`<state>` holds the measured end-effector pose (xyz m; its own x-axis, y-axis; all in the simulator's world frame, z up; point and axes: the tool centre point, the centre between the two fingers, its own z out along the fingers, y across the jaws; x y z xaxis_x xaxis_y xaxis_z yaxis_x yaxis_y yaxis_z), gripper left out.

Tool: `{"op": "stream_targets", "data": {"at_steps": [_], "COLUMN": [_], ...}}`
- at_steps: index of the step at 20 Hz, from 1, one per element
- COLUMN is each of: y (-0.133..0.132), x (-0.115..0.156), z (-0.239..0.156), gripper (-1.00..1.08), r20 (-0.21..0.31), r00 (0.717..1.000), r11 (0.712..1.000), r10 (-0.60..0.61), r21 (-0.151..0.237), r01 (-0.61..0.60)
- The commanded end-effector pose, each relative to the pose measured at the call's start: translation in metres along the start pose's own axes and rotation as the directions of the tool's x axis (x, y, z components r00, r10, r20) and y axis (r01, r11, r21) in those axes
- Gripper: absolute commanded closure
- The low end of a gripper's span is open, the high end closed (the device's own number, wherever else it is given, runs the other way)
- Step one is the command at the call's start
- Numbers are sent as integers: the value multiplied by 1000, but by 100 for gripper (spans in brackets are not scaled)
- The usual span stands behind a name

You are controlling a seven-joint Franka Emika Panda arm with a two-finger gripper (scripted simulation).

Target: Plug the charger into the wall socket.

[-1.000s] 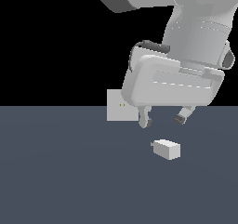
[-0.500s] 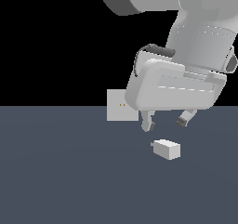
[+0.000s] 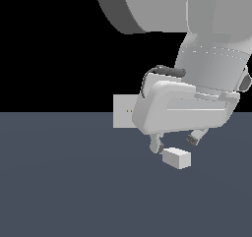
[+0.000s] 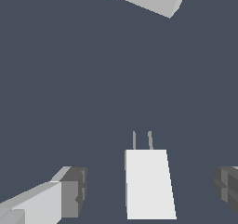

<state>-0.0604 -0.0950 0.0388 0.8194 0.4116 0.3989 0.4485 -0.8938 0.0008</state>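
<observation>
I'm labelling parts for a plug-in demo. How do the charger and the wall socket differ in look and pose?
The charger is a small white block lying flat on the floor; the wall socket is a larger, thin square plate standing upright. The charger has two thin prongs at one end, clear in the wrist view; the wall socket shows two tiny orange dots instead. Both are pale and plain.

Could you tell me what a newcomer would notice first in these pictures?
The big white arm fills the exterior view's upper right, its end effector open just above the charger on the dark floor. In the wrist view, the charger's two prongs point away between the fingers. The wall socket stands behind, partly hidden.
</observation>
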Motion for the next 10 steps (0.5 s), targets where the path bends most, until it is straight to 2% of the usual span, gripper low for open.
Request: {"op": "stream_targets", "data": {"at_steps": [1,9,10], "y": [0,0,0], "x": [-5,-11,-11], "z": [10,25,25], "gripper": [-92,-92,108], "r20": [1,0,0], "r00": [1000,1000,1000], "r11": [1000,1000,1000], "r10": [-1,-1,-1], "r21": [0,1,1], "r01": [1,1,1]}}
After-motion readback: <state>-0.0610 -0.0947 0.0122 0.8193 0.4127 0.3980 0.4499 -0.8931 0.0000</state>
